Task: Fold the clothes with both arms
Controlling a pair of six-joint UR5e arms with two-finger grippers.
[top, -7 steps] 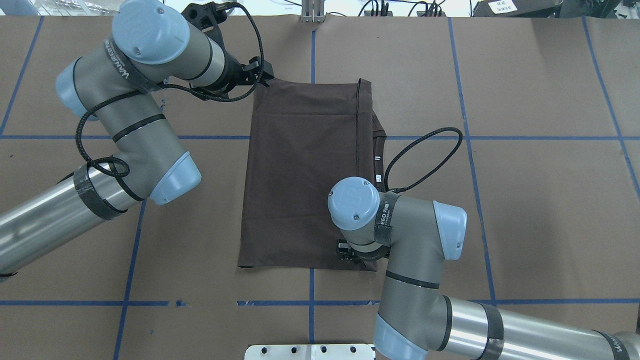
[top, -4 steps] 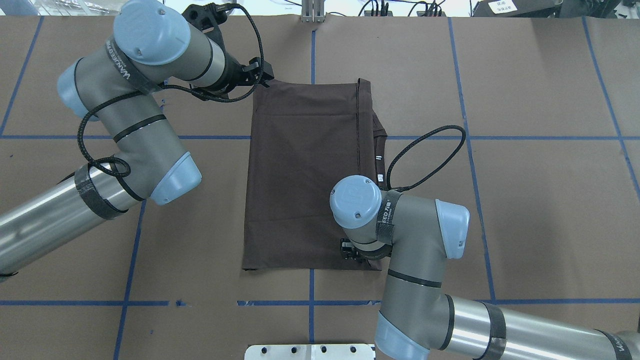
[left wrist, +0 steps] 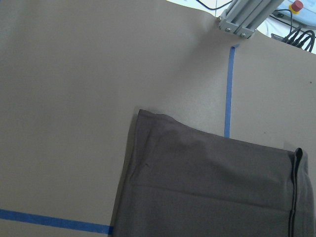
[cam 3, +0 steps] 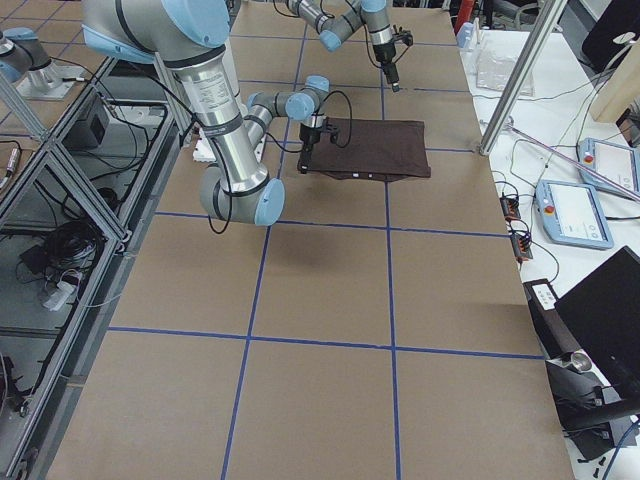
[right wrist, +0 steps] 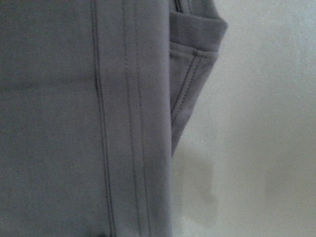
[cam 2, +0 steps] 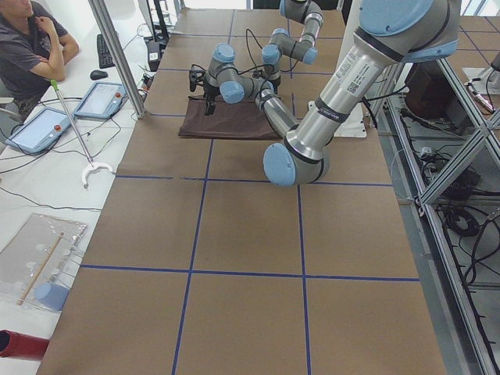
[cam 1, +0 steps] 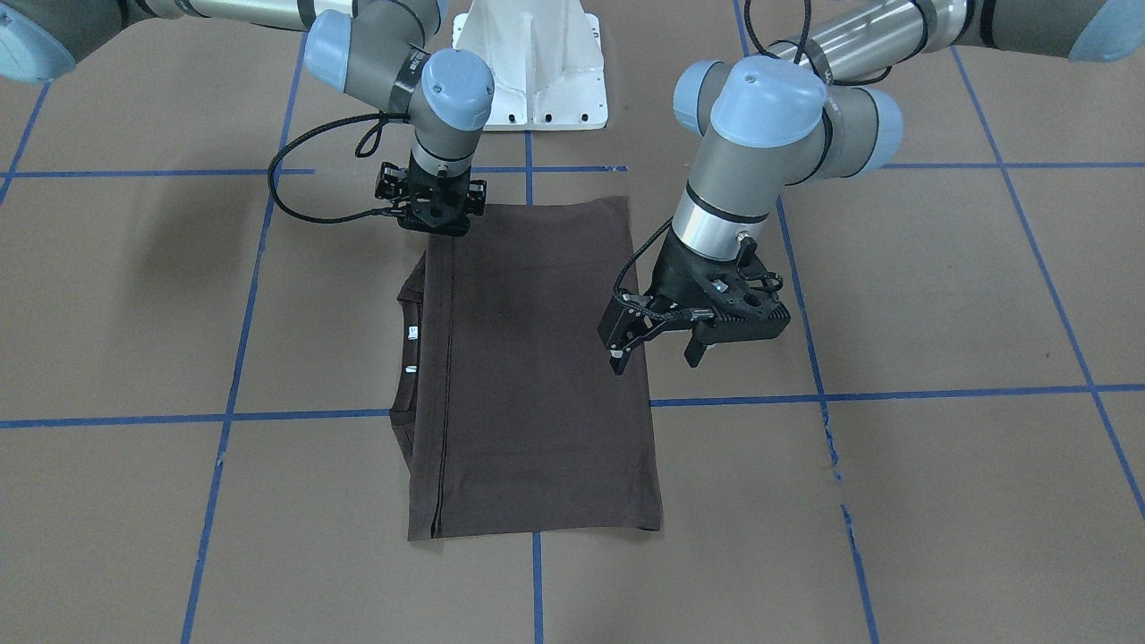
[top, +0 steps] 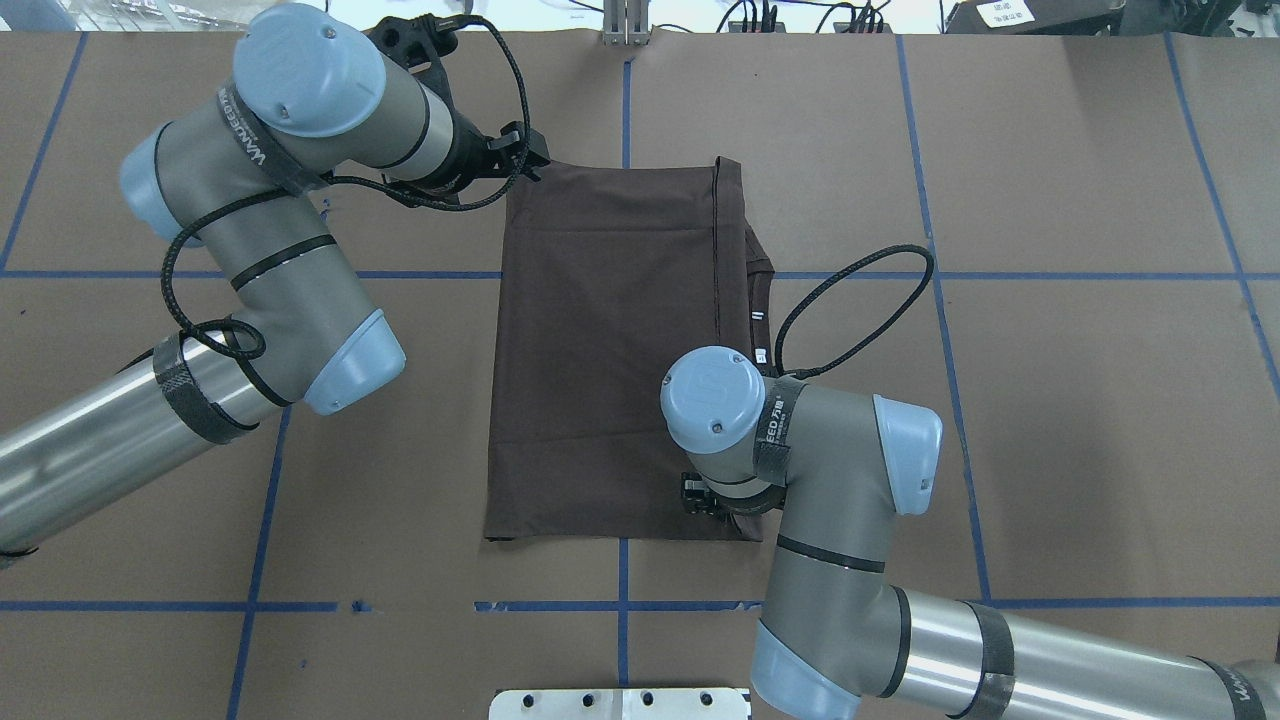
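Note:
The dark grey-brown T-shirt [cam 1: 528,358] lies folded in a long rectangle on the brown table; it also shows in the overhead view [top: 610,340]. Its collar and white neck tag [cam 1: 412,333] peek out on the robot's right side. My left gripper [cam 1: 655,360] is open and empty, raised well above the shirt's far-left edge [top: 525,152]. My right gripper [cam 1: 436,228] is down on the near-right corner [top: 705,497], open at the cloth, its fingertips hidden. The right wrist view shows hem seams very close [right wrist: 74,123], with bare table beside them.
The white pedestal base [cam 1: 532,63] stands at the robot's edge of the table. Blue tape lines [top: 620,605] cross the brown surface. A seated person [cam 2: 31,39] and tablets [cam 2: 105,100] are beyond the table's far side.
My right gripper has shifted slightly right and the shirt's near edge has moved with it. My left arm has drifted a little; its gripper stays at the far-left corner.

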